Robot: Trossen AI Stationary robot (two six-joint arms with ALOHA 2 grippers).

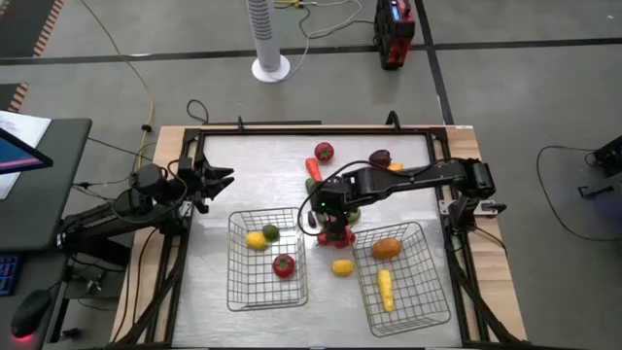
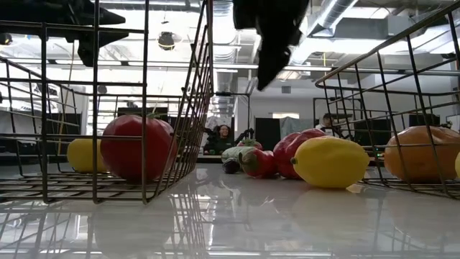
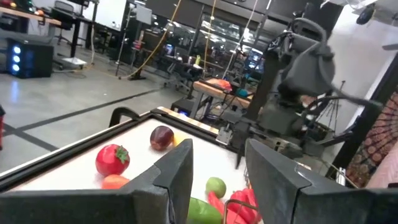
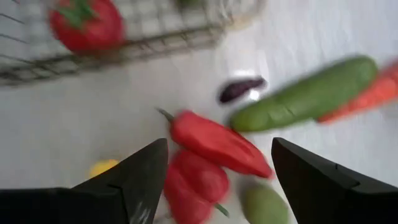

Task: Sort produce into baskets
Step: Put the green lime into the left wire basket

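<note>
Glossy red peppers (image 4: 211, 146) lie directly beneath the right tool (image 4: 214, 165), its dark fingers spread wide and empty, between two silver wire-grid baskets (image 1: 266, 261) on the desk (image 1: 253, 160).

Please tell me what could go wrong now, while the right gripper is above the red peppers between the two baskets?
1. The right gripper is open over two red peppers lying touching; closing may catch both or squeeze one out.
2. The cucumber and a small green piece lie close by, so a finger could knock them away.
3. The left basket stands near the gripper, so the arm might bump it.
</note>
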